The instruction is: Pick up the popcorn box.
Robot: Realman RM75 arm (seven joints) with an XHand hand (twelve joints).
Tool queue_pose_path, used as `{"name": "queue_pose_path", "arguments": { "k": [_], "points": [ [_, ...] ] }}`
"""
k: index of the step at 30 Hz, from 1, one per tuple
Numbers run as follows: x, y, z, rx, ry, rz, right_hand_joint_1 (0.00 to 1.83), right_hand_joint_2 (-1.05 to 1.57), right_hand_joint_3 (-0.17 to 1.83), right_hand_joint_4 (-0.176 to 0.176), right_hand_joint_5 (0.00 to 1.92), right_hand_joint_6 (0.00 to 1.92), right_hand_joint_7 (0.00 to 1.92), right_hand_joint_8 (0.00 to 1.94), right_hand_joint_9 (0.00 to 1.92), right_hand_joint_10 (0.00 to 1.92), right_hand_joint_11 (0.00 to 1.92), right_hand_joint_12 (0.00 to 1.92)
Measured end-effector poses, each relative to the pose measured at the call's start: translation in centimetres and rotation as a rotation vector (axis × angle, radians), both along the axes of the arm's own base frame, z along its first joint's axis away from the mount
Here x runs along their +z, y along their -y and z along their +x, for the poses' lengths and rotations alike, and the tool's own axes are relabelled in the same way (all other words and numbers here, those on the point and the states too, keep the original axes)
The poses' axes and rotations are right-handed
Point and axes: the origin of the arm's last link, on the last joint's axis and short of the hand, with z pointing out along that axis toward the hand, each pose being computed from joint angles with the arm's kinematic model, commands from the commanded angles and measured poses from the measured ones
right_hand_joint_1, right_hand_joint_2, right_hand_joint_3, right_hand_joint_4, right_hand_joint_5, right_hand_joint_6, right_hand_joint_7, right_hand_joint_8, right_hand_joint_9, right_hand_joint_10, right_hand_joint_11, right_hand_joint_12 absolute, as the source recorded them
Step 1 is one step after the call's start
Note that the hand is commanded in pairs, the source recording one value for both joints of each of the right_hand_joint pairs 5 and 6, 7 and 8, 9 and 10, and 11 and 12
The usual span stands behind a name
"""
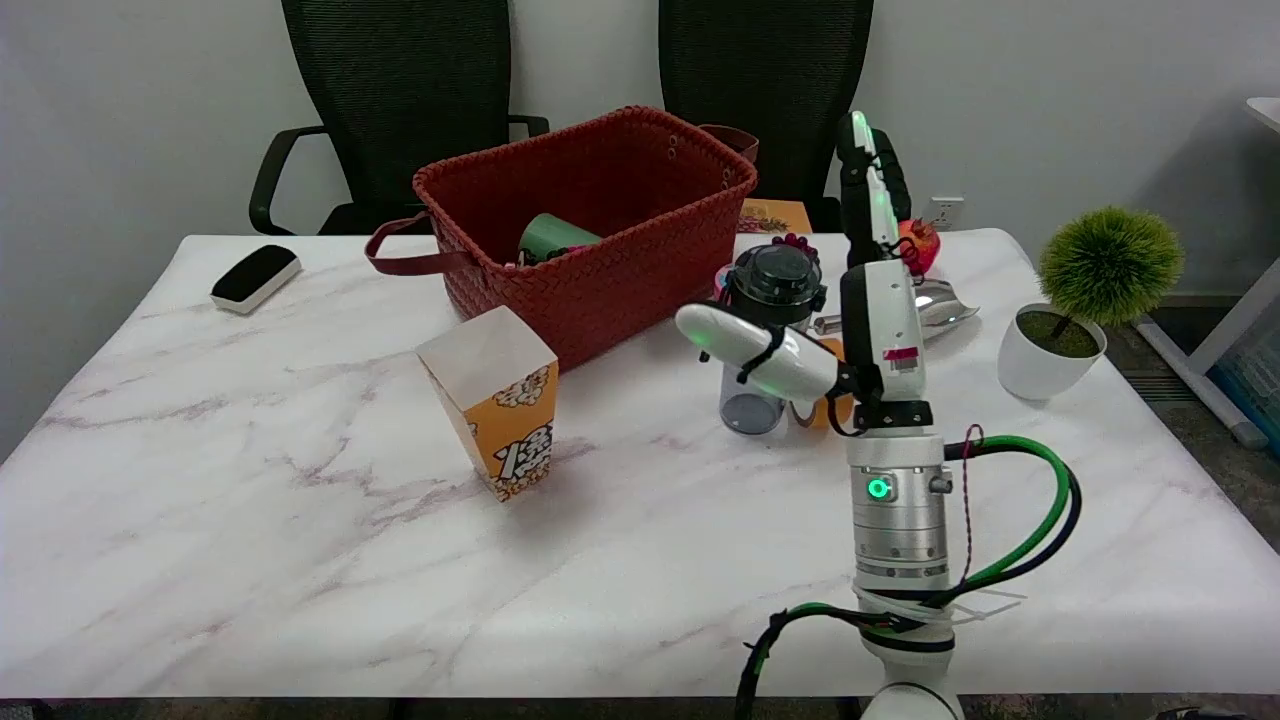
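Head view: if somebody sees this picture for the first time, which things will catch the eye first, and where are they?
The red woven basket stands at the table's far middle, with a green cup inside. In front of it, apart from it, the orange-and-white popcorn box stands alone on the marble table. To the right, the right hand is raised and open, holding nothing.

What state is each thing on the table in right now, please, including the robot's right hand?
popcorn box: upright on the table, open at the top, not held.
right hand: open, raised, holding nothing, clear of the box.
red basket: upright, open, a green cup lying inside.
bottle: upright, dark lid on.
potted plant: upright.
black-and-white eraser: lying flat.
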Motion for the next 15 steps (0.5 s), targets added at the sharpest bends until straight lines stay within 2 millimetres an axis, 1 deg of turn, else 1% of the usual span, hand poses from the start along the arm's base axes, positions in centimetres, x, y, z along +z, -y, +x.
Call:
{"name": "queue_pose_path", "arguments": {
  "k": [9,15],
  "points": [
    [1.08,-0.40,-0.67,0.009,0.006,0.061,0.63,0.40,-0.17,0.000,0.00,0.00,0.00,0.00,0.00,0.00,0.00,0.00],
    [0.92,-0.57,-0.90,0.003,0.003,0.113,0.66,0.35,-0.17,0.000,0.00,0.00,0.00,0.00,0.00,0.00,0.00,0.00]
  ]
}}
